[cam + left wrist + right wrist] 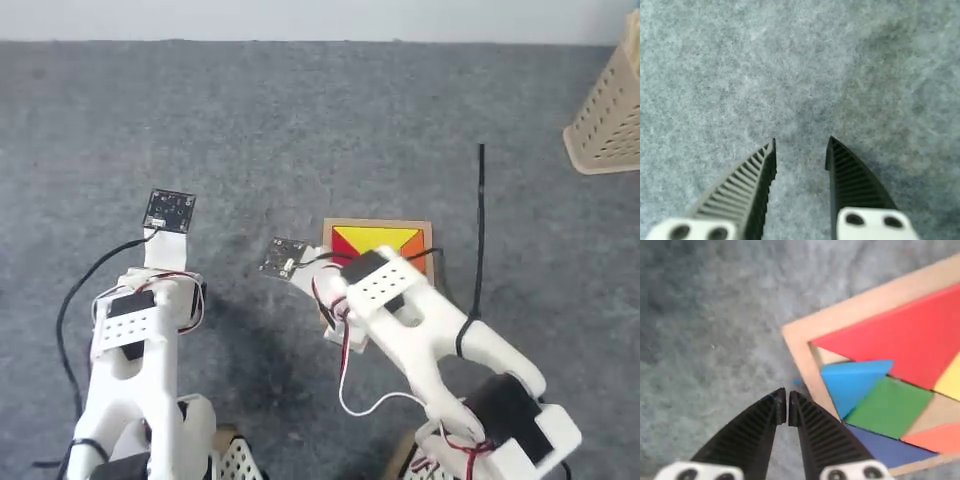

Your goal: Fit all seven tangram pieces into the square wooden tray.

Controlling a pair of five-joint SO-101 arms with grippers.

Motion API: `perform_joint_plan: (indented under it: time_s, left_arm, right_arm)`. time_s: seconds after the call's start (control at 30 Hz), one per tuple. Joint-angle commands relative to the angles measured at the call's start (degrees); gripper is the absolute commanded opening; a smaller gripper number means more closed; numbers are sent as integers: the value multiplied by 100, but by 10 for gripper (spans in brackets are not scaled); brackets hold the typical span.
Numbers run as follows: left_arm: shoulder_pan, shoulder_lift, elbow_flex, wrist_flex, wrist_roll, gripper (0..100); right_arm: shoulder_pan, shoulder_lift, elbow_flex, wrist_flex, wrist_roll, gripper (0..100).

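The square wooden tray [799,347] lies on grey carpet, and its far part shows past the right arm in the high view [378,225]. In it I see a large red triangle [900,335], a blue triangle [855,382], a green square [890,407], a dark blue piece [885,447], an orange piece [935,437] and a yellow piece [951,382]. Patches of bare wood show between them. My right gripper [787,394] is shut with nothing in it, just outside the tray's wall near the blue triangle. My left gripper [801,145] is open over bare carpet, away from the tray.
A beige perforated basket [610,110] stands at the far right edge. A black cable [480,230] runs along the tray's right side. The right arm [420,320] covers the tray's near half in the high view.
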Motion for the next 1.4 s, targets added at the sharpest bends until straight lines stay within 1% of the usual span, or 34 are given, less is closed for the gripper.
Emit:
perform_joint_plan:
  time_s: [0.0, 0.13, 0.2, 0.37, 0.43, 0.73, 0.93, 1.03, 1.17, 1.37]
  left_arm:
    - [-35, -193, -22, -88, -62, 148]
    - [-35, -193, -22, -88, -62, 148]
    - [-35, -193, -22, -88, -62, 148]
    - [-35, -193, -22, -88, -62, 148]
    - [-35, -193, -22, -88, -62, 148]
    - [-35, -193, -22, -88, -62, 148]
    - [-35, -193, -22, -88, -62, 148]
    - [-35, -193, -22, -88, -62, 148]
    - [-35, -193, -22, -88, -62, 148]
    - [-35, -193, -22, -88, -62, 148]
  right_arm:
    - [13, -514, -211, -119, -440, 6]
    - [418, -778, -475, -347, -1327, 9]
    - [488, -752, -563, -356, -1582, 16]
    - [488, -259, -730, -400, -1899, 136]
    - [488, -4, -879, -391, -1943, 163]
    - [514, 840, -1178, -549, -1943, 108]
    - [523, 831, -1187, -532, -1943, 6]
    - [523, 778, -1240, -497, -1978, 6]
    - [655, 347, -1407, -242, -2295, 6]
    - [919, -286, -1767, 22, -2338, 6]
